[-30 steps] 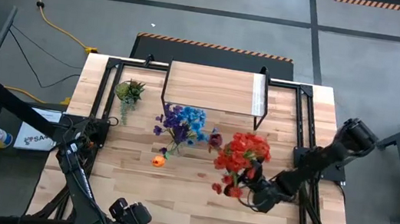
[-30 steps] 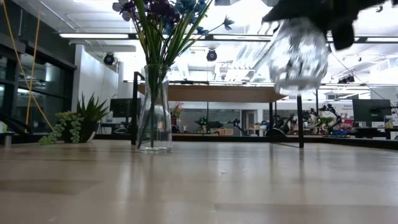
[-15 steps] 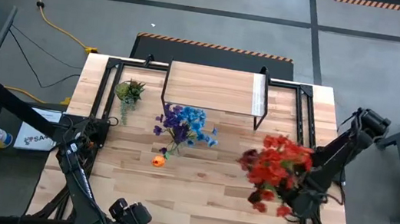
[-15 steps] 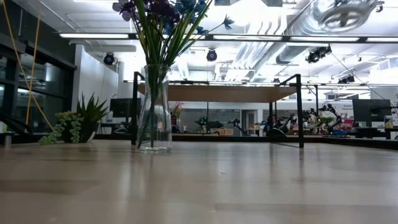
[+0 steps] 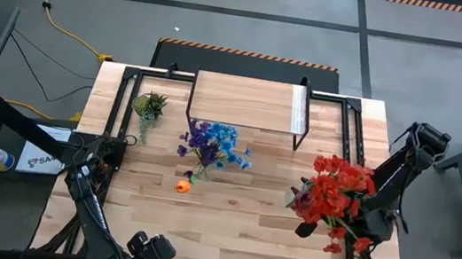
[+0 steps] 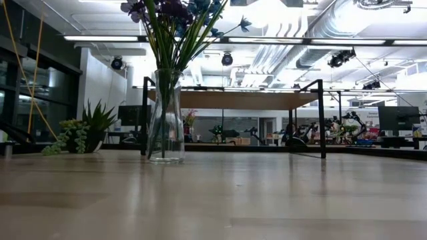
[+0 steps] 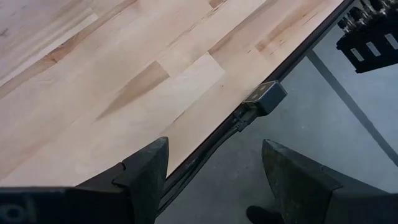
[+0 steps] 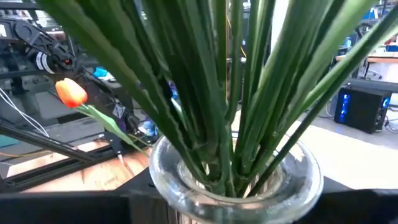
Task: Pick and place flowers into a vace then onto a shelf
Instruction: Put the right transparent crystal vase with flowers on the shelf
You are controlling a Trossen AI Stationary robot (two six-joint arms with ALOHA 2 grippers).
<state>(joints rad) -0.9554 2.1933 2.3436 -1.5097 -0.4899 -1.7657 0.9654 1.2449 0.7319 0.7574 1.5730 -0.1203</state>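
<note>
My right gripper [image 5: 357, 219] is shut on a clear glass vase [image 8: 236, 183] of red flowers [image 5: 334, 197], high over the table's right part; only green stems [image 8: 217, 93] and the rim show in its wrist view. A second glass vase [image 6: 165, 117] with blue and purple flowers [image 5: 214, 141] stands on its base mid-table. An orange bloom [image 5: 183, 186] leans out of it above the table. The shelf [image 5: 248, 103] stands on its black legs at the far edge. My left gripper [image 7: 214, 162] waits open above the table's near edge. My right gripper holds the vase just below its rim [image 8: 186, 202], with dark fingers on either side of the glass. The picture's bottom edge cuts off the place of contact. It comes level from the table's right side. The vase is upright and lifted clear of the table.
A small green spiky plant [image 5: 150, 105] sits at the far left, beside the shelf. Black frame rails [image 5: 350, 141] run along the table's sides. Bare wood [image 5: 227, 227] lies across the table's near half.
My right gripper has carried the vase of red flowers up and toward the table's right edge. The vase, hanging at the top of the low view a second ago, has risen almost out of that view. It has stayed upright.
</note>
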